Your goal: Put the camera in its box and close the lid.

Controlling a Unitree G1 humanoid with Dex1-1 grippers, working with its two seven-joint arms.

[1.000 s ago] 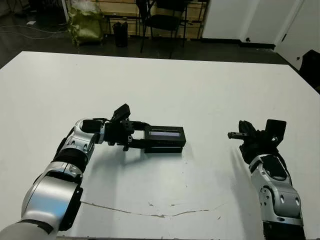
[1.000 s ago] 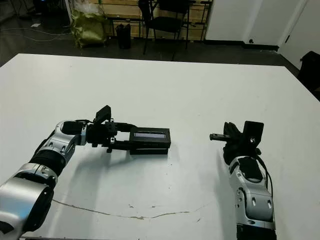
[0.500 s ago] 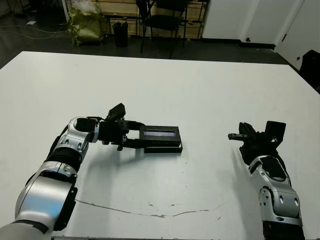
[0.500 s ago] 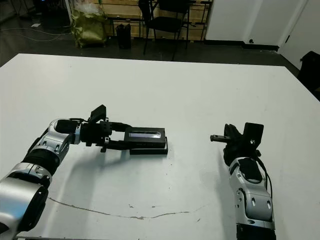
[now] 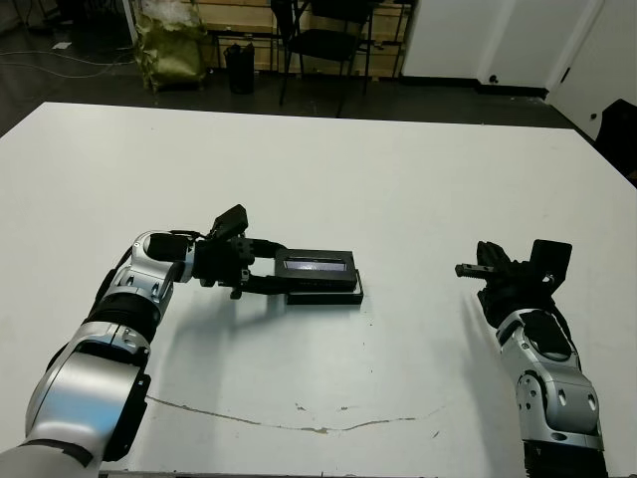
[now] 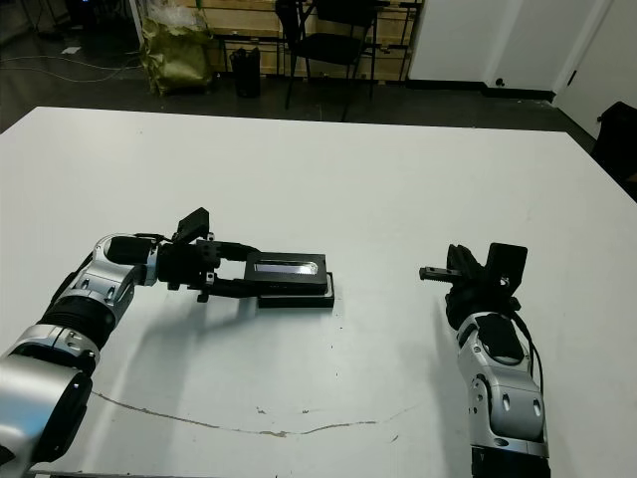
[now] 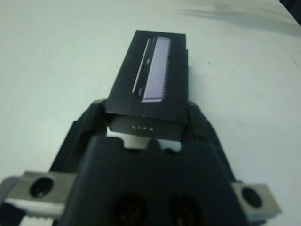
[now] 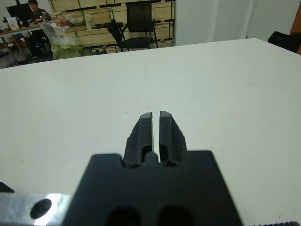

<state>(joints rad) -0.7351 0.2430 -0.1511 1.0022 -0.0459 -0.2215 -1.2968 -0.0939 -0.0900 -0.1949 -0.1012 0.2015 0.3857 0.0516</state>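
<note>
now the flat black rectangular lid with its glossy greyish strip (image 5: pixel 317 266) sits about as high as it did a second ago: then it was held nearly level on the shallow black rectangular box (image 5: pixel 324 296), and now it is still nearly level on it, with the left arm drawn a little toward the robot's left. the left gripper (image 5: pixel 267 272), two black fingers, pinches the lid by its short left end, one finger on each long edge, as the left wrist view shows. the lid's long axis runs left to right across the white table (image 5: pixel 398 179), its free end pointing to the robot's right, the strip facing up. the box edge shows just under the lid's near side. the camera cannot be seen. the right gripper (image 5: pixel 468 270), fingers pressed almost together around nothing, hovers well apart on the right, about where it was.
</note>
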